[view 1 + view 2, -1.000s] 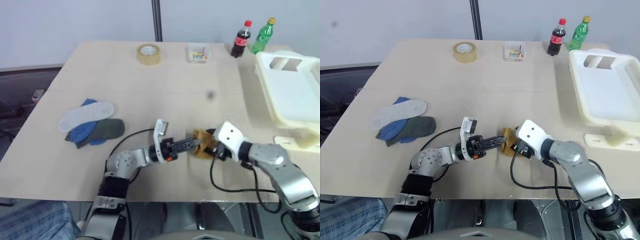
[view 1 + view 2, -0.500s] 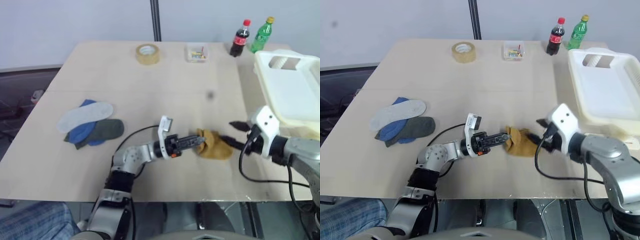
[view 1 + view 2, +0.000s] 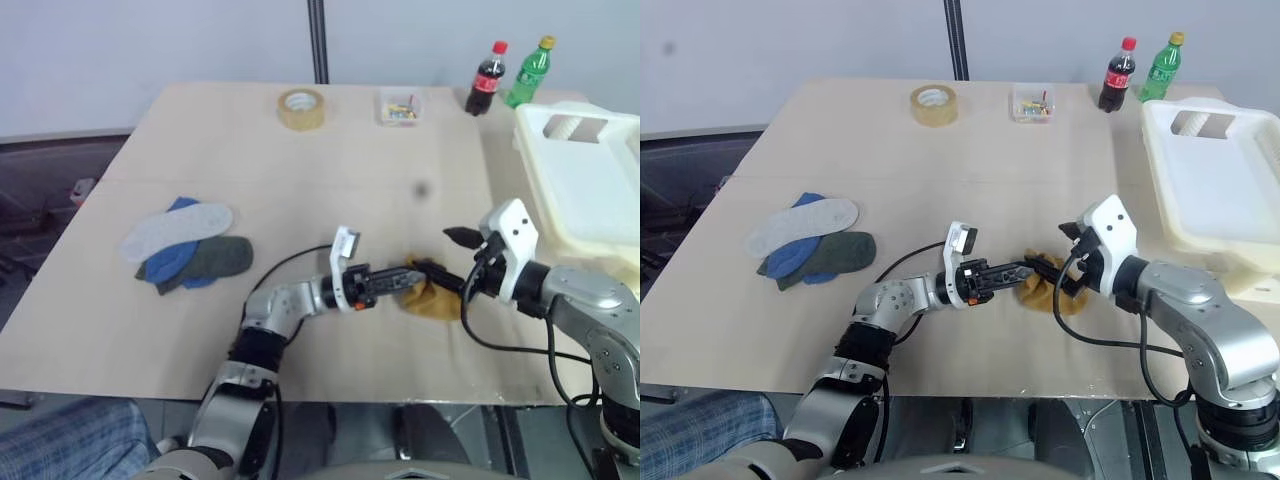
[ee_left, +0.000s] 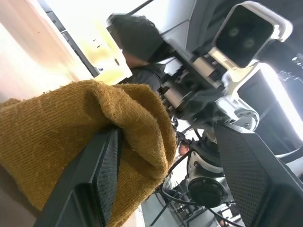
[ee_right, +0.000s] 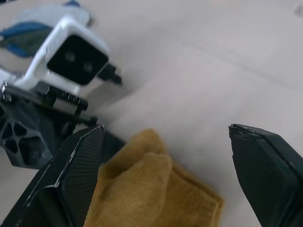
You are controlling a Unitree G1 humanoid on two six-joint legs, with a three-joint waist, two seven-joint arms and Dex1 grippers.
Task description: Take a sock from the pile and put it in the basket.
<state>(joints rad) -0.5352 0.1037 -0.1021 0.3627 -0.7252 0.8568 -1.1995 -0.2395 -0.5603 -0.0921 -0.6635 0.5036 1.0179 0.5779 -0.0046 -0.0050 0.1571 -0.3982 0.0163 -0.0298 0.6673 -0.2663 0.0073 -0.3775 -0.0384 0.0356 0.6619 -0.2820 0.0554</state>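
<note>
The mustard sock (image 3: 1045, 292) lies bunched on the table (image 3: 970, 150) between the two grippers, well apart from the pile (image 3: 810, 240) and the basket (image 3: 1215, 190); it is soft, light knit that will fold and sag rather than hold shape. The left gripper (image 3: 1025, 270) has its fingers apart with one finger tucked under a fold of the sock, and the right gripper (image 3: 1055, 250) stands spread wide just over it. The thick bunched middle looks like the surest place to pinch, since a single loose edge may slip free.
</note>
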